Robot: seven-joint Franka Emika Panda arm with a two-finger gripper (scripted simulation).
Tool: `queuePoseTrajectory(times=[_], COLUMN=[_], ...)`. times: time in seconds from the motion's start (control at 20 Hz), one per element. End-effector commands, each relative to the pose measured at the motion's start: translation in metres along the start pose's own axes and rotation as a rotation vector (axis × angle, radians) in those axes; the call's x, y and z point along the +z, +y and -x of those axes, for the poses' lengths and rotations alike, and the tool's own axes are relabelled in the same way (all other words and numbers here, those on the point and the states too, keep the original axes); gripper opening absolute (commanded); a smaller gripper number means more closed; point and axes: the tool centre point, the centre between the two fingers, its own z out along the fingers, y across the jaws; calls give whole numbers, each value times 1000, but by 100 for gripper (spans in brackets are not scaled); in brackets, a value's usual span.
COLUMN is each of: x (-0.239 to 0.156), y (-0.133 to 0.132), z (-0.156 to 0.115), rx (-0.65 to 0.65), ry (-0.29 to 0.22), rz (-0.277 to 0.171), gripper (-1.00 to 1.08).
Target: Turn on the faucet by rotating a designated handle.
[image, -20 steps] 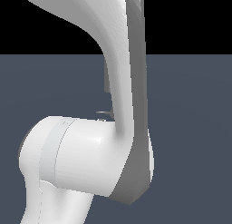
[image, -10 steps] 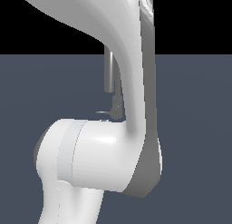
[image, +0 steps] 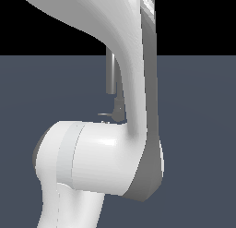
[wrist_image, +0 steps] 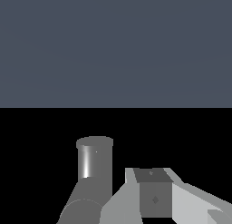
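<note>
In the exterior view the faucet (image: 110, 75) shows only as a grey upright tube behind my white arm, with its darker base (image: 119, 110) below. The thin light-grey handle (image: 105, 114) sticks out sideways from the base towards the exterior view's left. My arm hides my gripper in that view. In the wrist view a grey metallic cylinder of the faucet (wrist_image: 95, 160) stands close beside my gripper (wrist_image: 153, 193). Only blocky grey finger parts show at the frame's edge. I cannot tell whether the jaws are open or shut, or whether they touch the handle.
My bulky white arm (image: 101, 162) fills most of the exterior view and blocks part of the faucet. A flat dark blue-grey floor (image: 198, 107) runs behind everything.
My arm's elbow has shifted towards the exterior view's right, and more of the faucet's upright tube and its base now show beside it.
</note>
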Motion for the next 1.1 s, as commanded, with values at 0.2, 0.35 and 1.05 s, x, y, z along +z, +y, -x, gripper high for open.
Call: queuePoseTrajectory(times=[0.2, 0.35, 1.05], x=[0, 0, 0], y=[6, 9, 2], z=[16, 26, 57], rx=[0, 0, -1], ry=[0, 0, 5], rz=[0, 0, -3], gripper=[-100, -100, -100])
